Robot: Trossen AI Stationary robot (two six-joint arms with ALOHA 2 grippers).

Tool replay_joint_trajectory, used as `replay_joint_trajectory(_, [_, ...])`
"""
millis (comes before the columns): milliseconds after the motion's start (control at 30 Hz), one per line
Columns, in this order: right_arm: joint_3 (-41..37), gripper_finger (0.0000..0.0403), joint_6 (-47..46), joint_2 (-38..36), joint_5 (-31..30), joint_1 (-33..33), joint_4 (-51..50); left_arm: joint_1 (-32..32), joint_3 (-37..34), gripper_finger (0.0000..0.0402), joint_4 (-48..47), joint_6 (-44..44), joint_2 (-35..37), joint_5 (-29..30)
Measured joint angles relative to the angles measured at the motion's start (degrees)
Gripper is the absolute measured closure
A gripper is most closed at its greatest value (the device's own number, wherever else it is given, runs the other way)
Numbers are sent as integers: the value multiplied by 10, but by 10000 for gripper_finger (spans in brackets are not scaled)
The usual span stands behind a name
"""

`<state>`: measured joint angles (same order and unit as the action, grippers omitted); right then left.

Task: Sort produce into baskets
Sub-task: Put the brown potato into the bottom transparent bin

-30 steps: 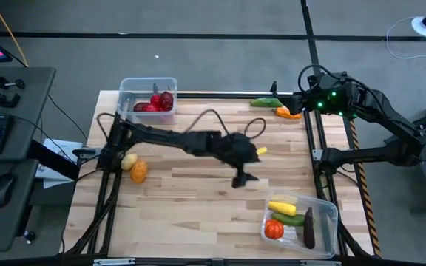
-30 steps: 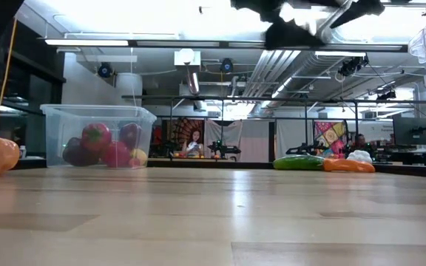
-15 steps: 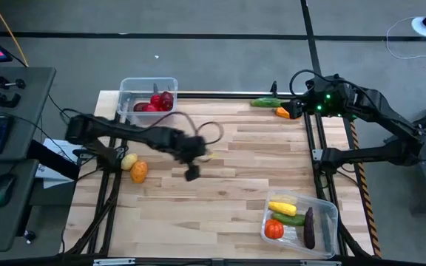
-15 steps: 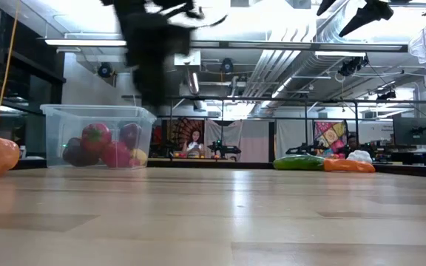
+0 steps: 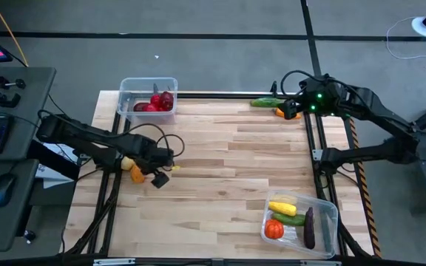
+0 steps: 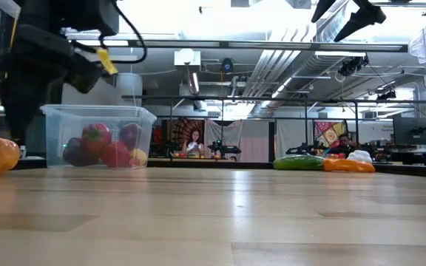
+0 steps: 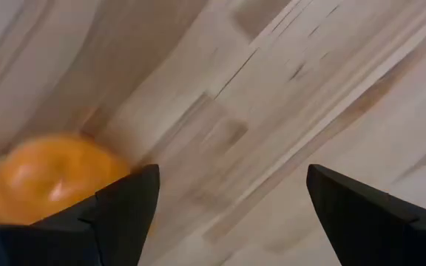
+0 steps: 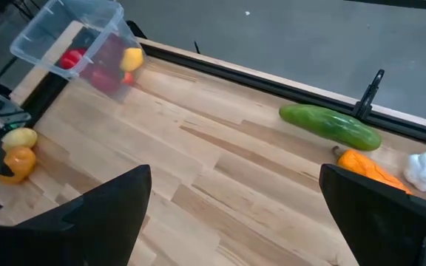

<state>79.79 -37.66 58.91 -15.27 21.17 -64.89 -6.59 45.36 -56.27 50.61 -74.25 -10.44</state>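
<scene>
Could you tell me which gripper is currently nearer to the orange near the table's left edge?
Left. The left gripper hovers right beside the orange, jaws open and empty. The right gripper is far across the table at the back right corner, above the orange pepper and cucumber.

No legible text, label, brand, number or sign is found in any view. Posters on the far wall of the room behind the table are seen in the low view, but nothing on them can be read.
</scene>
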Motion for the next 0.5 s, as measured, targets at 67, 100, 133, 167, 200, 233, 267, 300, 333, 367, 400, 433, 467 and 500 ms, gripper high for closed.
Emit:
replay_joint_trajectory(67, [0, 20, 6, 5, 0, 0, 0, 0, -6, 71, -9, 20, 0, -16])
replay_joint_trajectory(100, [0, 20, 6, 8, 0, 0, 0, 0, -7, 71, -11, 28, 0, -20])
replay_joint_trajectory(133, [0, 20, 6, 10, 0, 0, 0, 2, -6, 71, -8, 28, 0, -20])
replay_joint_trajectory(167, [0, 20, 6, 13, 0, 0, 0, 5, -6, 71, -6, 29, 0, -20])
replay_joint_trajectory(200, [0, 20, 6, 15, 0, 0, 0, 8, -6, 71, -8, 30, 0, -19])
replay_joint_trajectory(233, [0, 20, 6, 17, 0, 0, 0, 11, -6, 71, -13, 32, 0, -16])
replay_joint_trajectory(267, [0, 20, 6, 20, 0, 0, 0, 12, -6, 71, -22, 34, 0, -11])
replay_joint_trajectory(300, [0, 20, 6, 22, 0, 0, 0, 14, -6, 71, -37, 36, 0, -4])
replay_joint_trajectory(333, [0, 20, 6, 23, 0, 0, 0, 14, -5, 71, -58, 40, 0, 7])
replay_joint_trajectory(367, [0, 20, 6, 26, 0, 0, 0, 14, -5, 71, -79, 45, 0, 22])
replay_joint_trajectory(400, [0, 20, 6, 28, 0, 0, 1, 14, -5, 71, -104, 51, 0, 38])
replay_joint_trajectory(433, [0, 20, 6, 30, 0, 0, 1, 12, -5, 71, -128, 60, 0, 54])
replay_joint_trajectory(467, [0, 20, 6, 32, 0, 0, 2, 8, -5, 71, -146, 69, 0, 69])
replay_joint_trajectory(500, [0, 20, 6, 34, 0, 0, 2, 4, -6, 71, -157, 76, 0, 80])
